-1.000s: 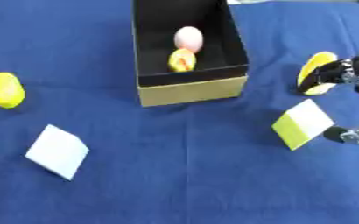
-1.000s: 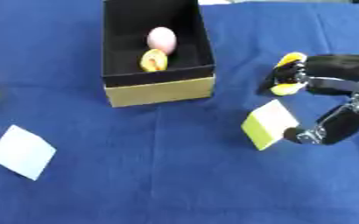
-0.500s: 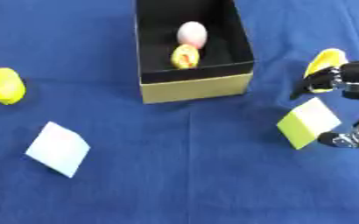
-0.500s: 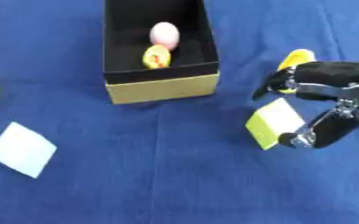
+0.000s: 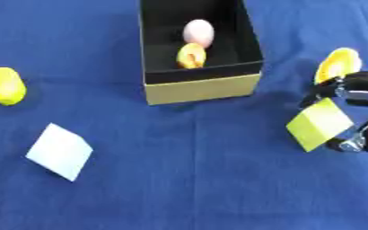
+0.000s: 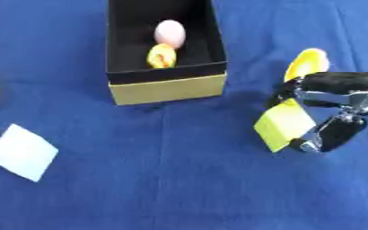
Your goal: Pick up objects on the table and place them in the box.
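The robot's right hand [image 6: 328, 110] sits at the right side of the blue table [image 5: 195, 179], its fingers above and its thumb below pinching a yellow-green block [image 6: 284, 125], which is tilted on edge between them. Just behind the hand, touching or nearly touching its fingers, lies a yellow oval thing [image 6: 306, 63]. The box [image 5: 203, 85], black inside with a tan front wall, stands open at the far middle of the table, well apart from the hand, and holds a pale pink egg-shaped thing [image 5: 199, 31] with a small yellow-orange thing [image 5: 191, 55] just in front of it. Off to the left a yellow lumpy thing [image 5: 2, 85] rests on the cloth, and nearer than it a pale white-blue block sits. The left hand does not show in either view.
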Robot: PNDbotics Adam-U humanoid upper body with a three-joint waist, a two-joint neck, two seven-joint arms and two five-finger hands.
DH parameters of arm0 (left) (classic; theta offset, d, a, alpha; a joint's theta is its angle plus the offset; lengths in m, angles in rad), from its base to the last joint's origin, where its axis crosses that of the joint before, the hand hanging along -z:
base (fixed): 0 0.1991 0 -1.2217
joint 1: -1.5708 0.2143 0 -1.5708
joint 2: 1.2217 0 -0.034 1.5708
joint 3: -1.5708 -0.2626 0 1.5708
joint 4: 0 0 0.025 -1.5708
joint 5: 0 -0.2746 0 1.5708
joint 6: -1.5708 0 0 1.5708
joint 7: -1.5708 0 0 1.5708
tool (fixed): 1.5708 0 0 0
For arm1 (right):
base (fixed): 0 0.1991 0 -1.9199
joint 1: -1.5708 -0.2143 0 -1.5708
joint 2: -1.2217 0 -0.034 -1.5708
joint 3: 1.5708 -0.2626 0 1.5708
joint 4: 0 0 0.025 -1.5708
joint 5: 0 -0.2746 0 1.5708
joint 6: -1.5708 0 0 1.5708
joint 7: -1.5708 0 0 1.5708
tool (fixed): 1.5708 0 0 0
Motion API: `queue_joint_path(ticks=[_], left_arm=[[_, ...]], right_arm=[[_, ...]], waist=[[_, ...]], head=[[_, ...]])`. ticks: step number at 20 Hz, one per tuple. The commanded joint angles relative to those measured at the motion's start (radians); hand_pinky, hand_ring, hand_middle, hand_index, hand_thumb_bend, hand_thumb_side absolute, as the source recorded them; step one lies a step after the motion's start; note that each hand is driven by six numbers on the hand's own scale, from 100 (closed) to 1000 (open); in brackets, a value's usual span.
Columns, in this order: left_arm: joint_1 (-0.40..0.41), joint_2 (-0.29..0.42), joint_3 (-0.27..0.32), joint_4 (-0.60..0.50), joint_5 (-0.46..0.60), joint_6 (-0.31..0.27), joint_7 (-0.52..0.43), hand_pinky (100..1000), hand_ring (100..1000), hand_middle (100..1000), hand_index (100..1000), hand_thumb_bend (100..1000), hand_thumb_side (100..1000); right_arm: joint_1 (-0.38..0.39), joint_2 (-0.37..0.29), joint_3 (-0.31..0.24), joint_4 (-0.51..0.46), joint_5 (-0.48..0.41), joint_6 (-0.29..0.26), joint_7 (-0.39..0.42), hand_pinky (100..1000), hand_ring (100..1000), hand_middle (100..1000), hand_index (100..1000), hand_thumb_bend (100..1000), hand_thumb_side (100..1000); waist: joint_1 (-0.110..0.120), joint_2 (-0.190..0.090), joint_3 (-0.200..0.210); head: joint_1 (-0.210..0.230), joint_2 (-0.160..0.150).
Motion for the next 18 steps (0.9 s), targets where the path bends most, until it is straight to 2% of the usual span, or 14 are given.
queue_joint_path(ticks=[1, 3, 6, 7, 8, 9, 11, 15, 18], left_arm=[[-0.008, 0.01, 0.002, -0.018, 0.0, -0.001, -0.003, 737, 583, 540, 779, 271, 569], [-0.009, 0.01, 0.002, -0.018, 0.001, 0.0, -0.003, 737, 583, 540, 779, 270, 569], [-0.009, 0.01, 0.002, -0.018, 0.001, 0.0, -0.003, 737, 583, 540, 779, 270, 569], [-0.009, 0.01, 0.002, -0.018, 0.001, 0.0, -0.003, 737, 583, 541, 779, 271, 569], [-0.008, 0.01, 0.003, -0.018, 0.001, 0.0, -0.002, 737, 583, 541, 779, 271, 569], [-0.008, 0.011, 0.003, -0.018, 0.001, 0.0, -0.001, 737, 584, 541, 780, 272, 568], [-0.006, 0.012, 0.005, -0.018, 0.0, -0.001, 0.001, 737, 584, 541, 779, 273, 567], [-0.004, 0.013, 0.006, -0.018, -0.001, -0.001, 0.004, 737, 584, 541, 779, 273, 567], [-0.003, 0.015, 0.008, -0.018, -0.002, -0.001, 0.006, 738, 584, 541, 779, 274, 566]], right_arm=[[-0.011, -0.018, -0.013, 0.018, 0.032, -0.014, 0.002, 891, 895, 824, 881, 409, 100], [-0.01, -0.014, -0.015, 0.029, 0.044, -0.021, 0.002, 889, 891, 809, 870, 401, 100], [-0.009, -0.007, -0.017, 0.031, 0.032, -0.026, -0.01, 874, 868, 711, 802, 377, 100], [-0.01, -0.004, -0.02, 0.024, 0.02, -0.025, -0.02, 860, 838, 650, 753, 370, 100], [-0.009, -0.002, -0.024, 0.012, 0.006, -0.023, -0.033, 855, 824, 628, 734, 368, 100], [-0.009, -0.002, -0.03, -0.003, -0.009, -0.019, -0.046, 840, 786, 556, 658, 356, 100], [-0.007, -0.008, -0.048, -0.043, -0.038, -0.006, -0.075, 820, 740, 487, 567, 332, 100], [-0.005, -0.033, -0.094, -0.108, -0.098, 0.048, -0.134, 800, 693, 446, 484, 376, 100], [-0.011, -0.053, -0.123, -0.141, -0.142, 0.082, -0.167, 798, 687, 443, 483, 378, 100]], waist=[[0.0, -0.017, -0.001], [0.0, -0.018, -0.001], [0.001, -0.019, -0.002], [0.002, -0.02, -0.003], [0.002, -0.02, -0.004], [0.003, -0.022, -0.004], [0.002, -0.024, -0.006], [-0.001, -0.029, -0.011], [-0.004, -0.031, -0.011]], head=[[0.0, -0.015], [0.0, -0.016], [0.001, -0.016], [0.002, -0.015], [0.002, -0.015], [0.003, -0.014], [0.005, -0.013], [0.007, -0.012], [0.009, -0.01]])
